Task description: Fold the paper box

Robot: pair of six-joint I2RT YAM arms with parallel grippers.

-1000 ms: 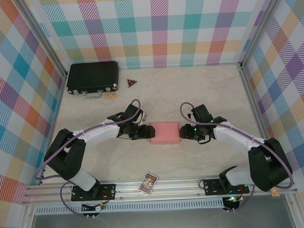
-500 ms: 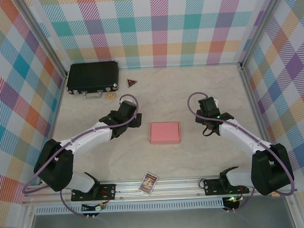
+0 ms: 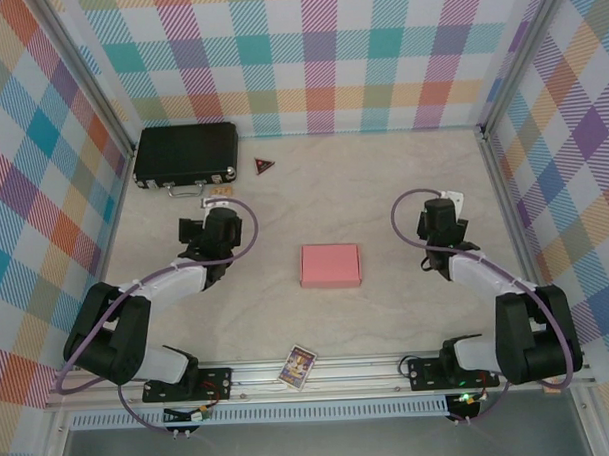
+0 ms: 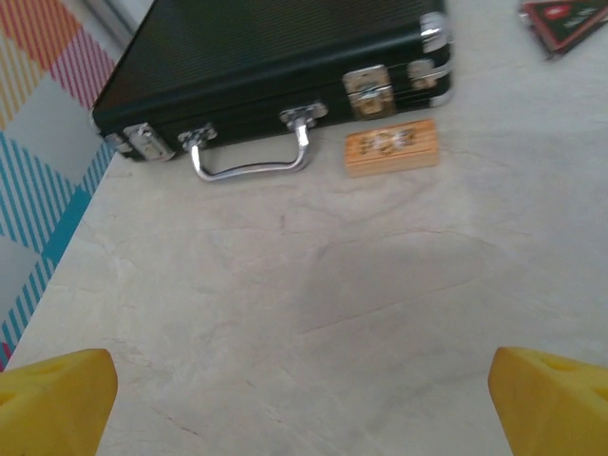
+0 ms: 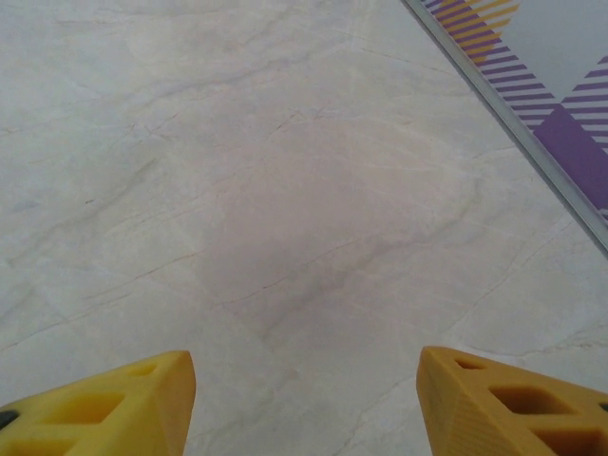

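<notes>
The paper box (image 3: 330, 265) is a small closed pink rectangle lying flat in the middle of the table, with nothing touching it. To its left, well apart from it, my left gripper (image 3: 207, 232) points toward the back left. Its yellow fingertips (image 4: 57, 399) stand wide open over bare table, nothing between them. On the box's right my right gripper (image 3: 440, 215) has drawn back toward the right wall. Its yellow fingers (image 5: 114, 404) are open over bare marble.
A black hard case (image 3: 186, 154) with metal latches lies at the back left, its handle (image 4: 249, 163) facing me. A small orange wooden block lies in front of it and a dark triangular piece (image 3: 265, 166) beside it. A picture card (image 3: 298, 365) rests on the front rail.
Both grippers let go of the box's left and right ends, opened, and pulled away, the left toward the case, the right toward the right wall. The box stayed in place.
</notes>
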